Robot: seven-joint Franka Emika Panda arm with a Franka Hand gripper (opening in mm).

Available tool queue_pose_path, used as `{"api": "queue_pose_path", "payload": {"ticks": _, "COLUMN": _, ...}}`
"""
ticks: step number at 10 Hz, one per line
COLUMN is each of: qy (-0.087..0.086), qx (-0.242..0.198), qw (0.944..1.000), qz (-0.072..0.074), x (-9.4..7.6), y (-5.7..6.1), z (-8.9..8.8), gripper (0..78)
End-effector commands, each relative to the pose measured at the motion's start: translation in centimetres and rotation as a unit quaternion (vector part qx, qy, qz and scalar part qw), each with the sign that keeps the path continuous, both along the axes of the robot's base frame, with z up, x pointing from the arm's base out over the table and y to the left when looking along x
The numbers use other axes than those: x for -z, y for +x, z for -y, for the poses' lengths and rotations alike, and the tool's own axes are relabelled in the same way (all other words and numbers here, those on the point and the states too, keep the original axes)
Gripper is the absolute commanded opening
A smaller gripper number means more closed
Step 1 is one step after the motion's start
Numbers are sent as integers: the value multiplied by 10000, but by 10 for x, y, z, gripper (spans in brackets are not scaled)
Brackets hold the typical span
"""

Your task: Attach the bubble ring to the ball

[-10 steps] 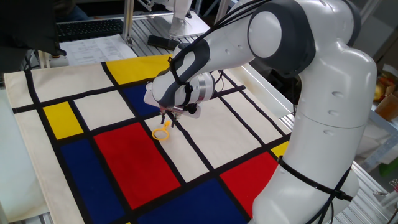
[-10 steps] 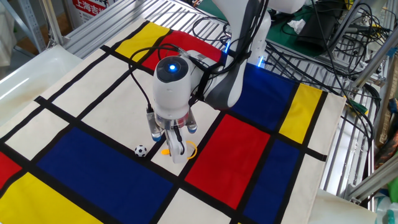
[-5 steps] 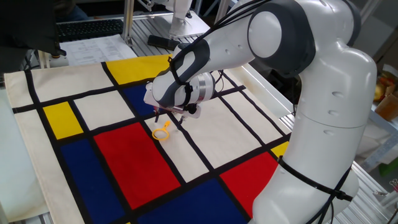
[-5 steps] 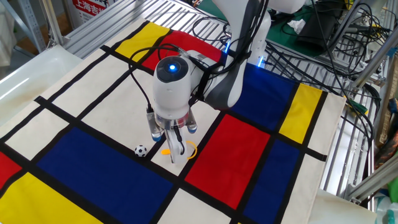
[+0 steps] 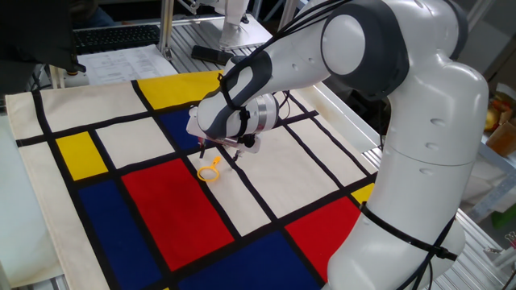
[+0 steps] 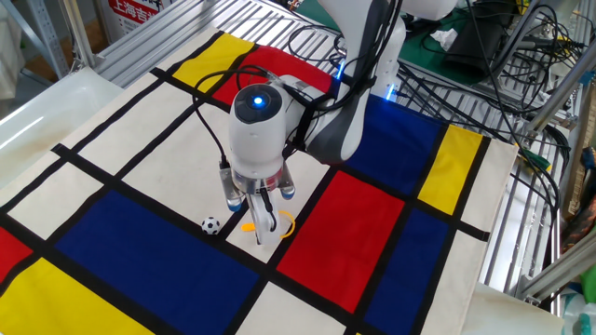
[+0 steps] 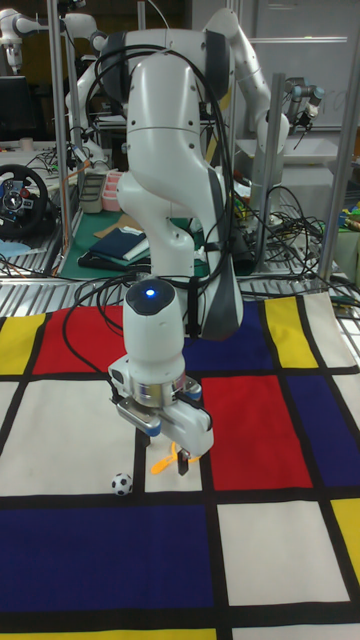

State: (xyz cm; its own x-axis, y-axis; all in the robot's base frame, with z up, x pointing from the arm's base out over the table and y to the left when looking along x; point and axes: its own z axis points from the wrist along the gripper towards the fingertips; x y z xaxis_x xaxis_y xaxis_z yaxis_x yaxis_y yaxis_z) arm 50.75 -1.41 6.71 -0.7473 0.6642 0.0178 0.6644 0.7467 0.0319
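Observation:
The bubble ring (image 5: 210,171) is a small orange-yellow loop on the cloth where a red panel meets a white one. Its short handle lies flat, pointing toward the ball. The fingers point straight down and are open around that handle. From the other side, the bubble ring (image 6: 285,223) shows only partly behind the fingers of the gripper (image 6: 264,223). The ball (image 6: 211,224), tiny and black-and-white, rests on the cloth a short way left of the gripper, apart from the ring. In the tall view the ball (image 7: 121,484) lies left of the bubble ring (image 7: 163,464) and the gripper (image 7: 182,464).
A cloth with red, blue, yellow and white panels and black lines (image 6: 130,242) covers the table. The robot's white arm (image 5: 419,161) fills the right side. Cables (image 6: 503,56) and metal framing lie beyond the cloth's far edge.
The fingers began to open at the ring's handle between one second ago and half a second ago, and the loop stayed still. Since then the fingers have opened further. The ball stayed put.

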Motion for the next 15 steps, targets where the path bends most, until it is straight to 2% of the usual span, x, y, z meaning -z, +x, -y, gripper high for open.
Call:
{"api": "queue_pose_path", "payload": {"ticks": 1, "qy": -26, "qx": 36, "qw": 10000, "qz": 7, "x": 6, "y": 2, "z": -1, "gripper": 774}}
{"api": "queue_pose_path", "payload": {"ticks": 5, "qy": -42, "qx": 20, "qw": 10000, "qz": 19, "x": 9, "y": 2, "z": -1, "gripper": 774}}
{"api": "queue_pose_path", "payload": {"ticks": 10, "qy": -156, "qx": -67, "qw": 9999, "qz": 11, "x": 9, "y": 2, "z": -2, "gripper": 774}}
{"api": "queue_pose_path", "payload": {"ticks": 11, "qy": -156, "qx": -67, "qw": 9999, "qz": 11, "x": 9, "y": 2, "z": -2, "gripper": 12}}
{"api": "queue_pose_path", "payload": {"ticks": 15, "qy": -156, "qx": -67, "qw": 9999, "qz": 11, "x": 9, "y": 2, "z": -2, "gripper": 12}}
